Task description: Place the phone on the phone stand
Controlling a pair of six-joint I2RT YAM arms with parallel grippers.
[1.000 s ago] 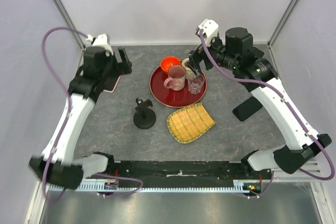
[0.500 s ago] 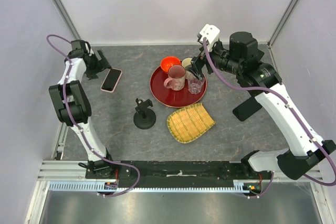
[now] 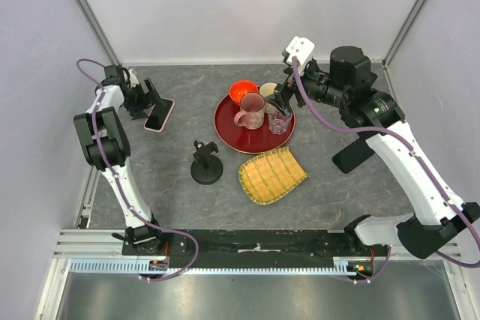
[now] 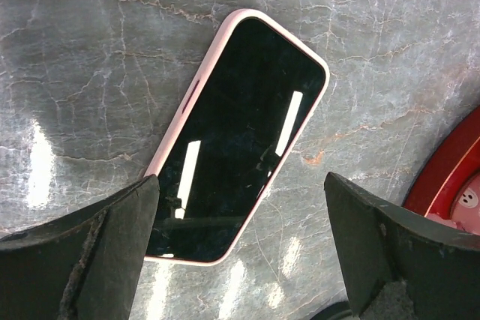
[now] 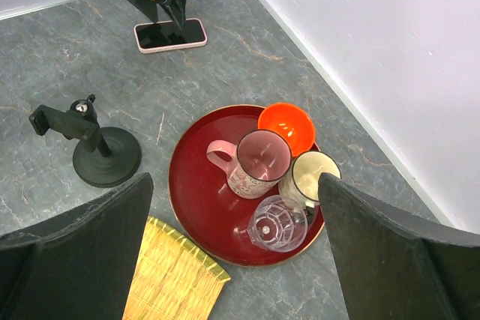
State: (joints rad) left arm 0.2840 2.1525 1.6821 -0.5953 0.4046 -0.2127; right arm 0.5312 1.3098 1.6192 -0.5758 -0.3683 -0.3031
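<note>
Fingers (image 4: 82, 252) of the left gripper (image 4: 240, 181) stand wide apart with nothing between the pads. They hover over the near end of the pink-cased smartphone with a black glass screen (image 4: 240, 133). The phone lies flat and screen-up on the grey marbled tabletop (image 4: 90, 50). Its long axis is skewed to the line between the fingers, and one near corner sits just beside one finger.

The step in hand looks like the approach for the pickup, with no grip made yet. The next move likely calls for turning the wrist square to the phone's long edges. The pads must then drop almost to the table, because the thin edges offer little to pinch.

Well beyond the fingers, toward the table's middle, stands the black phone stand with a round base and clamp head (image 3: 205, 162), unoccupied. Past it is the round red lacquer tray (image 3: 225, 129) of cups. The right gripper (image 5: 234, 177) hangs above that tray, spread wide and holding nothing.
</note>
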